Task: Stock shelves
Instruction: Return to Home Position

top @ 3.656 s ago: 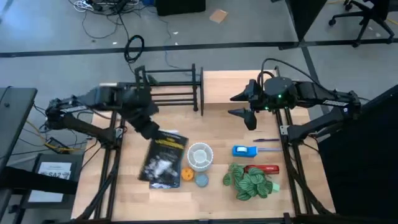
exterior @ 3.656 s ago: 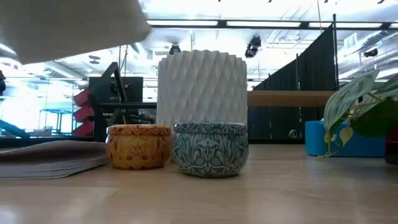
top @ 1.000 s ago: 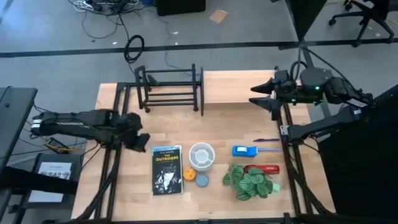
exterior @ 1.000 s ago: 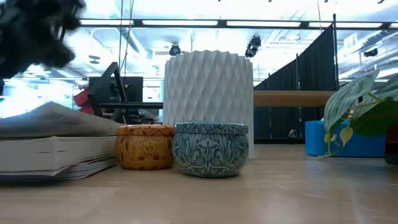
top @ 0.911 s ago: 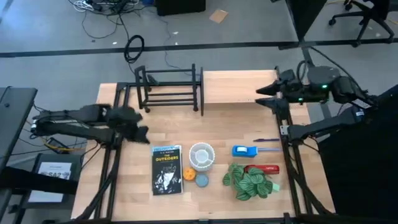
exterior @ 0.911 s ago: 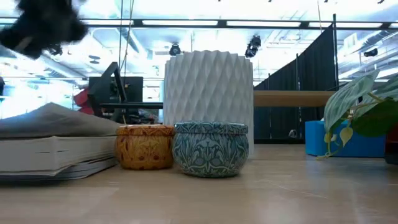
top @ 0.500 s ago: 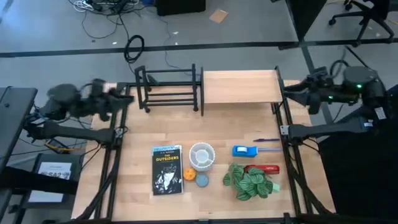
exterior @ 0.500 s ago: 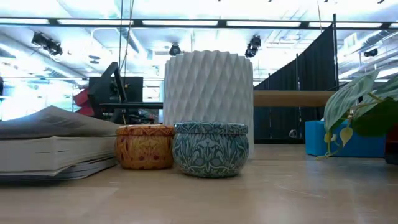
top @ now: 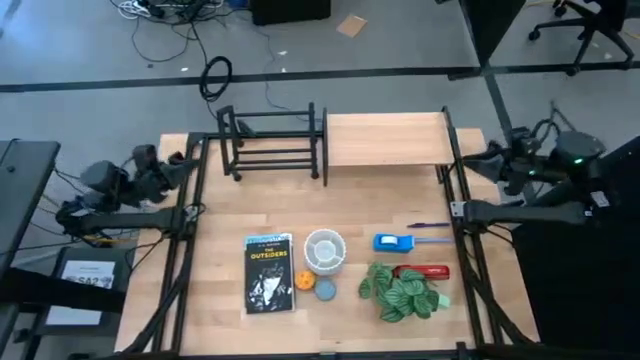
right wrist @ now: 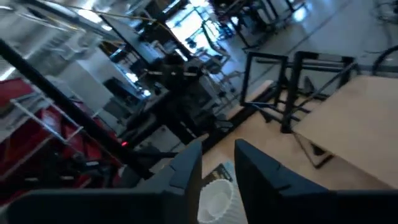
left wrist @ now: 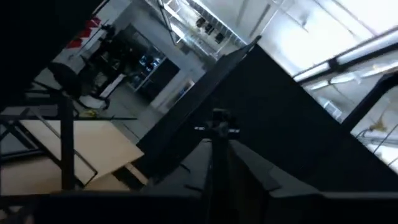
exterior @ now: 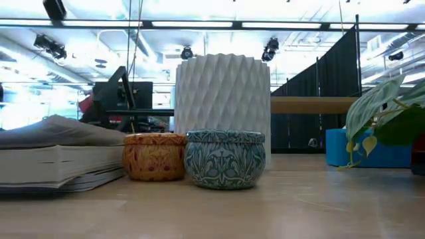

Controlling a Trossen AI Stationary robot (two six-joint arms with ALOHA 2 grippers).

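Note:
The shelves stand at the table's far edge: a black metal-bar rack and, to its right, a light wooden board on black legs. Both are bare. My left gripper is off the table's left edge, level with the rack; in its wrist view the fingertips are a little apart, with nothing between them. My right gripper is off the right edge beside the board, its fingers apart and holding nothing.
On the near half of the table lie a book, a white ribbed pot, an orange tin, a blue-patterned tin, a blue object, a pen, a red object and a leafy plant.
My left gripper has drawn away from the book toward the table's left and far edge, ending off the table. My right gripper has pulled back from the wooden board past the right edge. The book, held tilted up by my left gripper before, now lies flat; the other things have stayed where they were.

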